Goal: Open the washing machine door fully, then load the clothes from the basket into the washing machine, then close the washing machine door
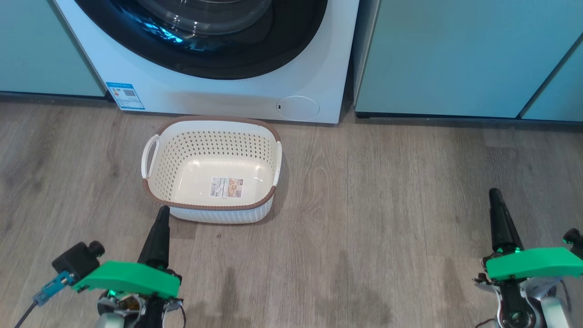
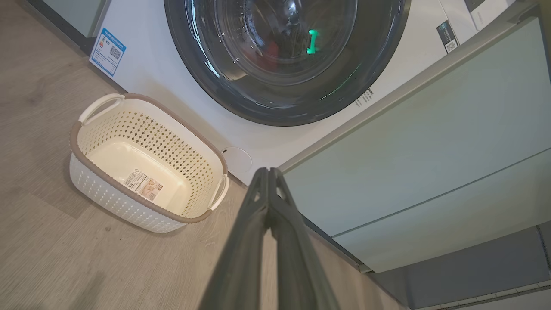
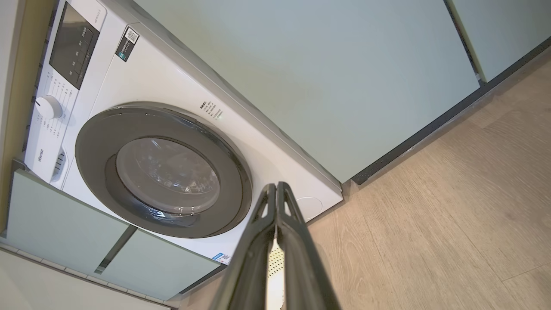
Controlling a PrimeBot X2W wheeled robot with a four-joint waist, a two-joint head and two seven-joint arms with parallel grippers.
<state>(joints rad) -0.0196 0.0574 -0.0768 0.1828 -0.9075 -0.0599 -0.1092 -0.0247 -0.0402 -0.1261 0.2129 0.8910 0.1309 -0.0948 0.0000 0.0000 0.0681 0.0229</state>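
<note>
Standing shut, the door (image 3: 163, 170) is seen flush with the washer (image 1: 218, 98), and a red patch behind its glass is judged to be the clothes (image 2: 267, 58). The basket (image 1: 214, 146) is set empty on the floor (image 1: 387, 205) just before the washer, handy for loading. The left jaws and the right jaws are pressed together on nothing and parked low, well apart from the door, so the task is judged finished.

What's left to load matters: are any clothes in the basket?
No, the basket holds just its label sticker on a bare bottom.
</note>
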